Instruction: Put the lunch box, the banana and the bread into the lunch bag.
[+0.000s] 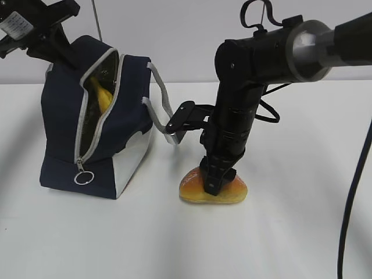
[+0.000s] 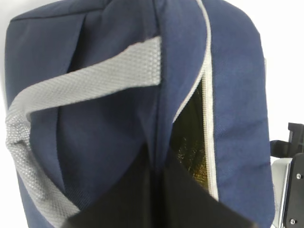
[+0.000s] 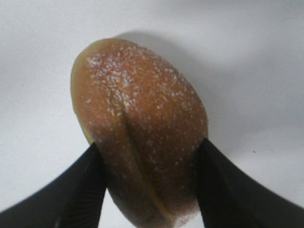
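Bread is the step in hand: the right gripper (image 1: 214, 185) has its black fingers (image 3: 90, 190) pressed against both flanks of the oval golden-brown bread (image 3: 142, 142), which sits on the white table (image 1: 279, 232). At nine o'clock from it stands the boxy navy-blue fabric lunch bag (image 1: 96, 139), unzipped, the curved yellow banana (image 1: 103, 99) showing inside. The left gripper (image 2: 156, 190) pinches the bag's top edge, apparently keeping the mouth open. Next comes lifting the bread, carrying it toward nine o'clock and lowering it through the narrow slot. The lunch box is visible.
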Robot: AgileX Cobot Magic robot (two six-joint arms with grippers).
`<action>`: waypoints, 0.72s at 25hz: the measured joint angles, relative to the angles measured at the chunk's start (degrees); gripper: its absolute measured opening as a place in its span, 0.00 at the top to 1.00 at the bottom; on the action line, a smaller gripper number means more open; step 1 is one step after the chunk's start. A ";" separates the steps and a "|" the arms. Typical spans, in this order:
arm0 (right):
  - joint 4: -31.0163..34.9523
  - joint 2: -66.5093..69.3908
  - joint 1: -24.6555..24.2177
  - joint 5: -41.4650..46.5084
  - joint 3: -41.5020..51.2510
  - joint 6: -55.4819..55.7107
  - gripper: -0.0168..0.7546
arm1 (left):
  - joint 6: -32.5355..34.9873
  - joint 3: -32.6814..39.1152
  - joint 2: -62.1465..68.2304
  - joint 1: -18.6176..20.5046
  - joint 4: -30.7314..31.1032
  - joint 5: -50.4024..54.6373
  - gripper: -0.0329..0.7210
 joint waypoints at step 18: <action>-10.88 -1.22 0.26 11.41 -19.81 14.66 0.50 | 0.00 0.00 0.00 0.00 0.00 0.00 0.96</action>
